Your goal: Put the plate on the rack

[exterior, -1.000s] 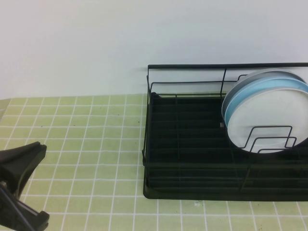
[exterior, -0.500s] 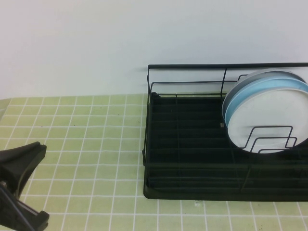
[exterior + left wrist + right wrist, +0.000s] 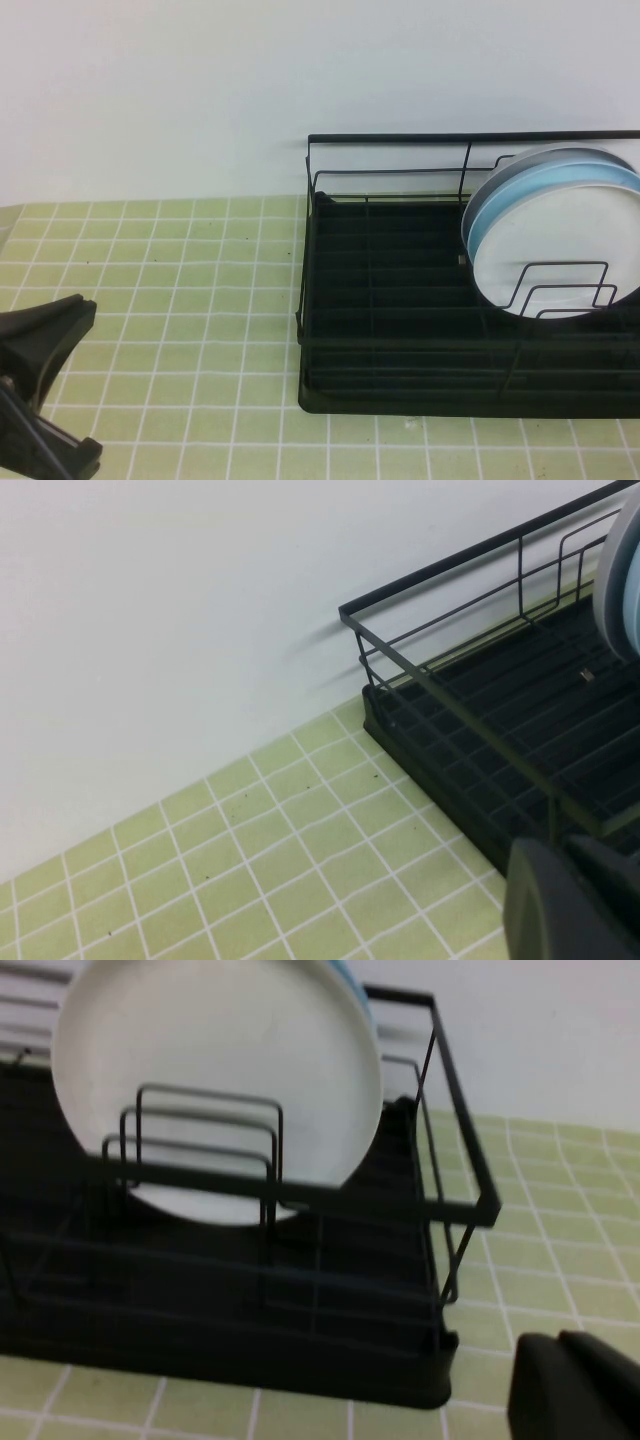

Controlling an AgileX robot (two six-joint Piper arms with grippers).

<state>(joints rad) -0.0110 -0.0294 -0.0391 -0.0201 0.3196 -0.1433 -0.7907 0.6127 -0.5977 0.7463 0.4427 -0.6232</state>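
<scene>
the white plate (image 3: 560,255) stands on its edge in the right part of the black rack (image 3: 400,330), leaning on the blue plate (image 3: 500,205) behind it. the left gripper (image 3: 40,390) is held high at the near left, shut and holding nothing. the right gripper (image 3: 575,1390) is near the rack's right end, shut and empty too.

White plate (image 3: 560,245) upright on edge among wire dividers in black rack (image 3: 400,330), right end.

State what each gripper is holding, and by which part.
Nothing is held. The left gripper and right gripper are both shut and empty, short of the rack; the plate stands in its dividers.
</scene>
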